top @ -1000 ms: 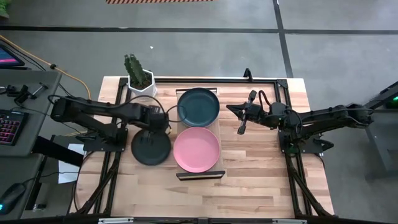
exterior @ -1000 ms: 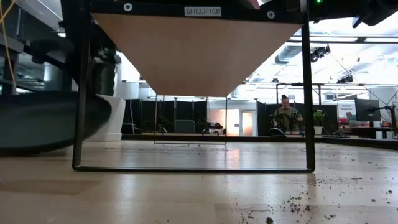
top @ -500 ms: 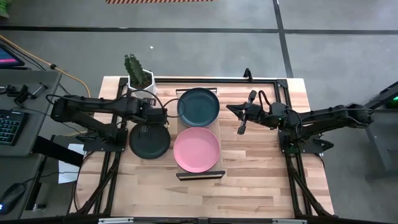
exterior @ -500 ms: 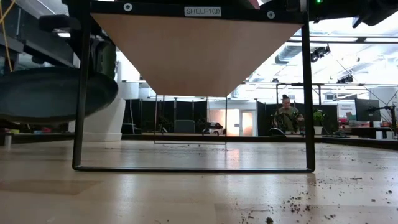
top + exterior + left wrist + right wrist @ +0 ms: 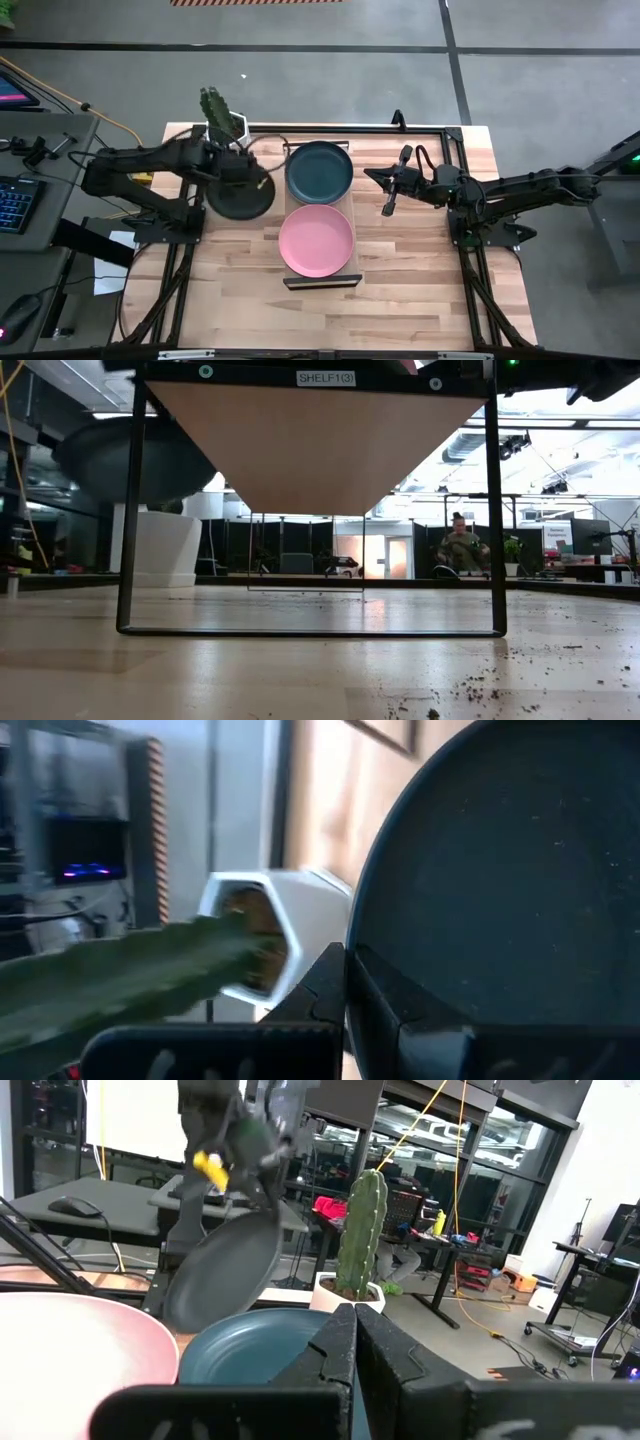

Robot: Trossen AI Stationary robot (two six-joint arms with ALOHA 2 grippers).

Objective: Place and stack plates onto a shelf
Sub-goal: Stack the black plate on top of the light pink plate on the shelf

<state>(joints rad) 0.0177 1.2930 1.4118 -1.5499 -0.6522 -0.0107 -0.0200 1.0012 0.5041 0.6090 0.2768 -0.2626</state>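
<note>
So the left gripper [image 5: 222,160] is clamping tight on the rim of a dark plate [image 5: 240,193] and holding it tipped up in the air, just left of the shelf [image 5: 320,281] and right next to the cactus pot [image 5: 226,128]. In the right wrist view you can see that plate [image 5: 222,1270] hanging at a steep slant above the table, well clear of the wood. On the shelf itself there's a dark teal plate [image 5: 319,169] sitting at the far end and a pink plate [image 5: 316,240] at the near end, side by side. The right gripper [image 5: 391,182] is idling over the table to the right of the shelf, fingers pinched shut with nothing in them. Progress-wise I'd say it's partway: two plates are on the shelf and a third is in hand, probably going onto the teal one. I'm only seeing three plates here, so how many are left I can't tell.
</note>
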